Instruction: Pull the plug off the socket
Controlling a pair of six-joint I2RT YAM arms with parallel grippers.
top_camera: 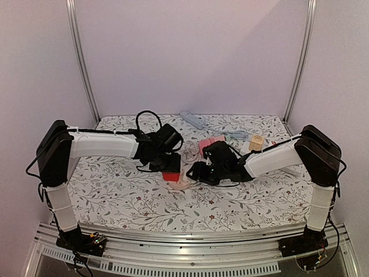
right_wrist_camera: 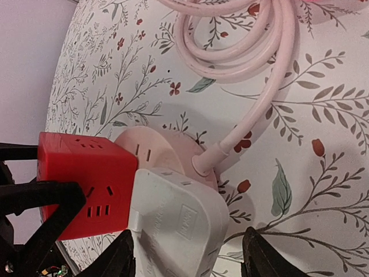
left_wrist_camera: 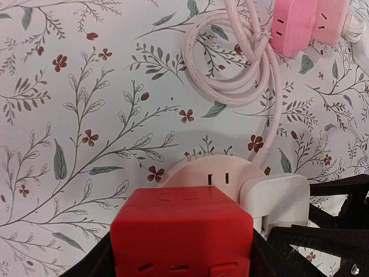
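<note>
Right pincer [right_wrist_camera: 190, 257] straddles smooth white plug [right_wrist_camera: 179, 222] beside red cube [right_wrist_camera: 86, 184]

Inside the right pincer [right_wrist_camera: 190, 257], the white plug [right_wrist_camera: 179, 225] is smooth glossy plastic; red cube [right_wrist_camera: 86, 173] matt plastic; desk [right_wrist_camera: 323, 115] printed cloth.

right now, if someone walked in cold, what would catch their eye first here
The bright red cube at mid-table jumps out first, clamped in the left gripper and sitting against a round pink socket. Right beside it is a chunky white plug with the right gripper straddling it. Just beyond them, a coiled pink cable lies next to a pink power strip.
</note>
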